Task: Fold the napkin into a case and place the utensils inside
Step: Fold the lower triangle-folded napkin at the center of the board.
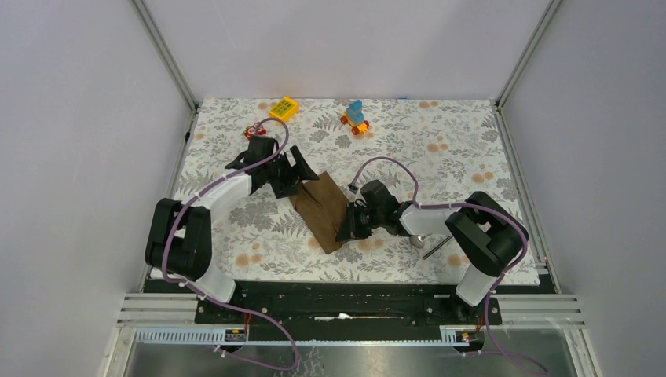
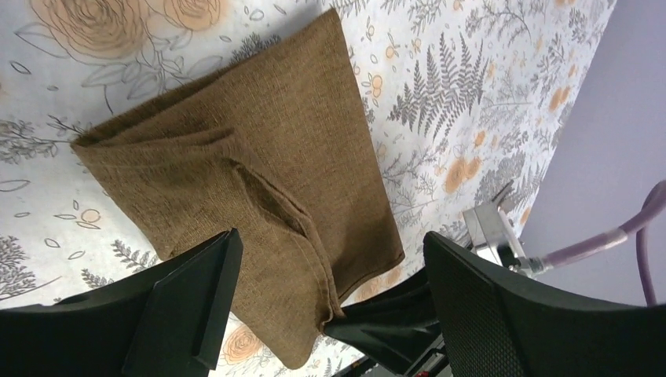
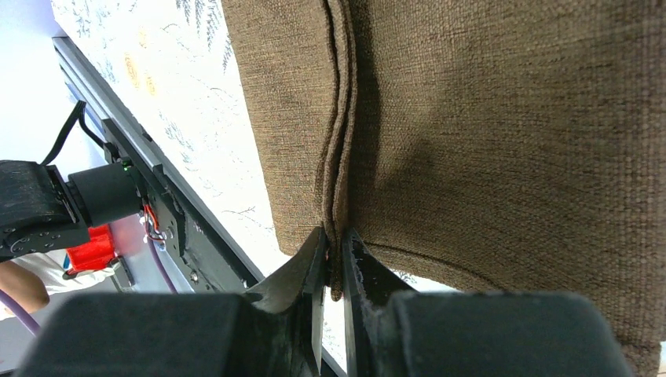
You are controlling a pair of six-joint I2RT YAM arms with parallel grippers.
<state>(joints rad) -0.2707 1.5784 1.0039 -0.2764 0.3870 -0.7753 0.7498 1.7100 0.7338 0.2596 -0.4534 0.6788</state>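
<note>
Napkin: the brown napkin [image 1: 320, 210] lies folded into a narrow rectangle at the middle of the table [image 1: 471, 169], its long side running from the far end toward the near edge, slightly slanted.
Napkin layers: in the left wrist view the napkin [image 2: 259, 173] shows several stacked layers and a raised fold ridge down its middle.
Left gripper: the left gripper [image 1: 294, 174] hovers at the napkin's far end, jaws spread wide, gripping nothing; its black fingers [image 2: 188, 302] stand on either side of the cloth.
Right gripper: the right gripper [image 1: 349, 225] sits at the napkin's near right side, jaws narrow, pinching a doubled folded edge of the napkin [image 3: 510, 141] between its fingertips [image 3: 316, 263].
Utensils: a silver spoon [image 1: 417, 236] and a dark stick [image 1: 435, 247] lie toward the near right corner, partly hidden by the right arm, well apart from the napkin.
Writing: the yellow block [image 1: 283, 107] carries small marks on top, too small to read.
Far edge: the yellow block, a red toy [image 1: 253, 130] and a blue and orange toy [image 1: 356, 116] stand along the far edge, left of centre.
Open room: bare floral tablecloth [image 1: 455, 149] shows across the far right and between the napkin and the toys.
Bounds: grey walls [image 1: 86, 141] close the left, far and right edges.
</note>
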